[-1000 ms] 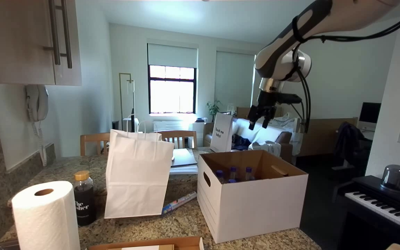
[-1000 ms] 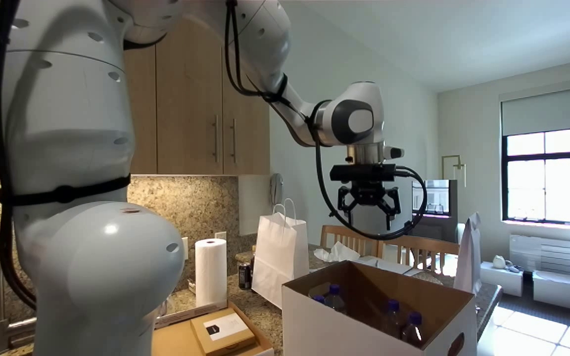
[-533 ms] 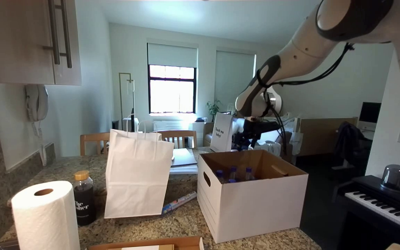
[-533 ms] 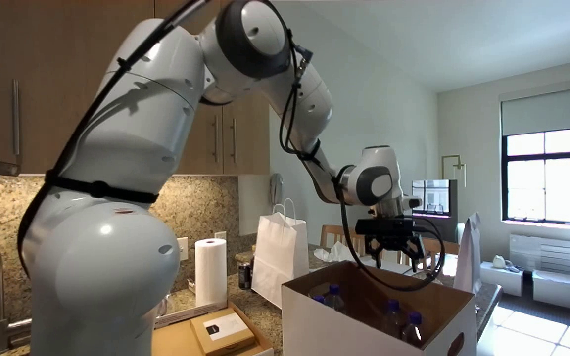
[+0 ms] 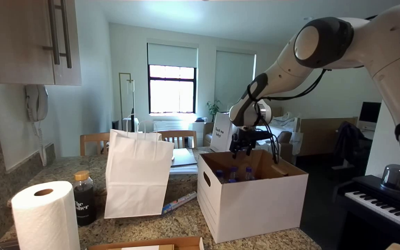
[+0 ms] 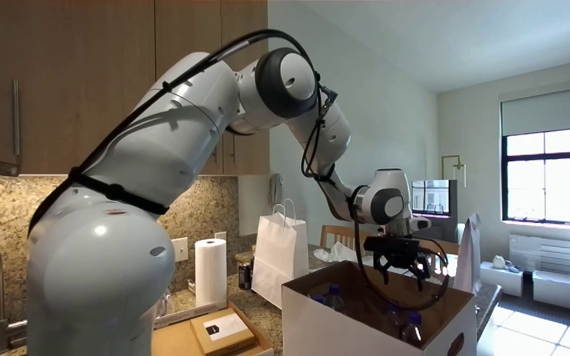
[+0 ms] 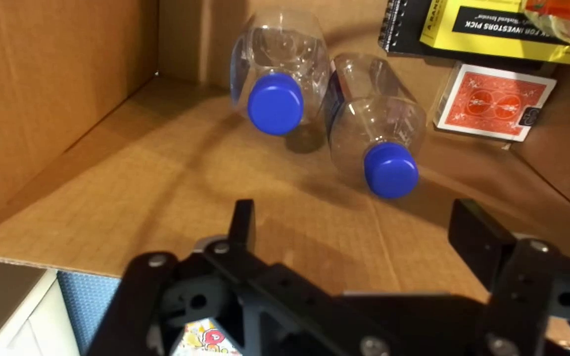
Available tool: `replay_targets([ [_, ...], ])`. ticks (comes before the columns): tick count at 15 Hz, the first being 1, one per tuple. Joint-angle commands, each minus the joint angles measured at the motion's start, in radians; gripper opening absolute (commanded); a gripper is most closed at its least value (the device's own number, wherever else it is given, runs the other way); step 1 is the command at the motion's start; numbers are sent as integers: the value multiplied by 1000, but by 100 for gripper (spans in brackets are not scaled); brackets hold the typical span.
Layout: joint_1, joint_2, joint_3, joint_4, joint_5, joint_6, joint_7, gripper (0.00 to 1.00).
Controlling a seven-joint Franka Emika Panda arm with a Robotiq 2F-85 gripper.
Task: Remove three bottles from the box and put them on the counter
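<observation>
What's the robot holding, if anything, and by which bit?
Nothing. The gripper is open, and the blue-capped plastic bottles are inside the box, ungripped.

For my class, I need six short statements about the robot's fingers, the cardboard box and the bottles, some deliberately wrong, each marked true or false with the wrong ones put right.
1. The fingers stand open, holding nothing. True.
2. The box stands on the counter. True.
3. The box is shut. False: its top is open.
4. Two blue-capped bottles show in the wrist view. True.
5. A blue-capped bottle is already out on the counter. False: every one in view is inside the box.
6. The box holds only bottles. False: a red-backed card pack is in it too.
</observation>
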Motion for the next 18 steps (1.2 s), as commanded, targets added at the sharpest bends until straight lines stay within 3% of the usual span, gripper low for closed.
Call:
replay_targets([
  [1,-4,41,-12,49,-59,-58,85,100],
  [5,-27,56,-21,51,-57,-80,135,100],
  [10,-72,48,2,-1,-4,37,151,100],
  [18,-55,84,15,-17,-28,75,169,100],
])
